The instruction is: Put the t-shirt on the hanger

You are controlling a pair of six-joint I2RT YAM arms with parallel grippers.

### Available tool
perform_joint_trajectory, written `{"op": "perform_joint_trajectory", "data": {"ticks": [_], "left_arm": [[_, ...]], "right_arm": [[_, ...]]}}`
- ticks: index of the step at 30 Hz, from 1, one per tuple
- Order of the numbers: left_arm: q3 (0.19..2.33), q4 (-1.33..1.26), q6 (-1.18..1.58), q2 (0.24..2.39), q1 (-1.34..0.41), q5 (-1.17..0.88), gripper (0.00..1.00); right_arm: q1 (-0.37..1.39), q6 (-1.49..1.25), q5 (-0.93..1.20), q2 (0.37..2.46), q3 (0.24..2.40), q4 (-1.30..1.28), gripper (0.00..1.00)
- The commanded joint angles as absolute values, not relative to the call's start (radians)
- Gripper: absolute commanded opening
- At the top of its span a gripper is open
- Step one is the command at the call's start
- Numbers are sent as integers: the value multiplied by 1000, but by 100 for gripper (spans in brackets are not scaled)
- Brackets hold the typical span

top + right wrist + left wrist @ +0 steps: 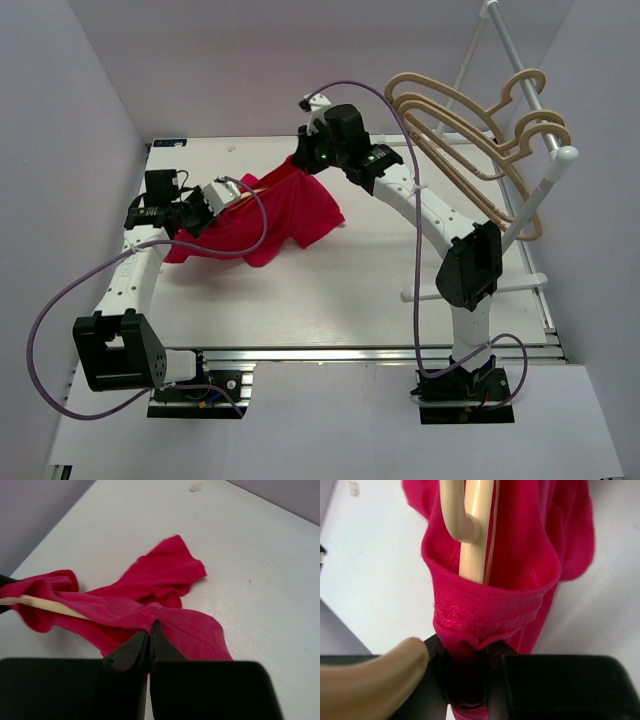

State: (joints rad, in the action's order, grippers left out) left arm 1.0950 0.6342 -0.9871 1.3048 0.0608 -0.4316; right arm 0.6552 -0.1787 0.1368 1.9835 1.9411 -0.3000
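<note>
White bench (350, 290), pale walls around. Nearest the bases, left pincer (465, 652) is clamped on a bunched hem of the red t-shirt (295, 205), left of bench centre. Tan hanger (472, 540) runs inside the cloth opening just above those fingers. Another tan curved piece lies against one finger; can't tell whether it's gripped too. Shirt is held up over the mid-left of the bench, between the two pincers. Further back, right pincer (149, 632) is closed on a fold of the same shirt, with the hanger bar poking out of the cloth beside it. Far right: spare hangers (470, 110) hooked on a white rack (515, 55), well apart from the shirt.
</note>
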Motion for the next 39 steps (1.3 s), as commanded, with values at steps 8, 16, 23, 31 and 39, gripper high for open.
{"op": "perform_joint_trajectory", "data": {"ticks": [8,16,23,31,39], "left_arm": [[1180,695,-1015,1364,17,-587,0],[1209,698,-1011,1419,18,-594,0],[1213,721,-1031,1433,18,-589,0],[1210,753,-1072,1428,17,-610,0],[1241,770,-1085,1425,18,-644,0]], "right_arm": [[775,-6,261,2071,2101,-336,2],[762,72,144,2000,2025,-413,61],[646,270,409,1939,1968,-461,76],[637,738,587,2071,2081,-733,75],[640,718,755,2131,2112,-697,75]]}}
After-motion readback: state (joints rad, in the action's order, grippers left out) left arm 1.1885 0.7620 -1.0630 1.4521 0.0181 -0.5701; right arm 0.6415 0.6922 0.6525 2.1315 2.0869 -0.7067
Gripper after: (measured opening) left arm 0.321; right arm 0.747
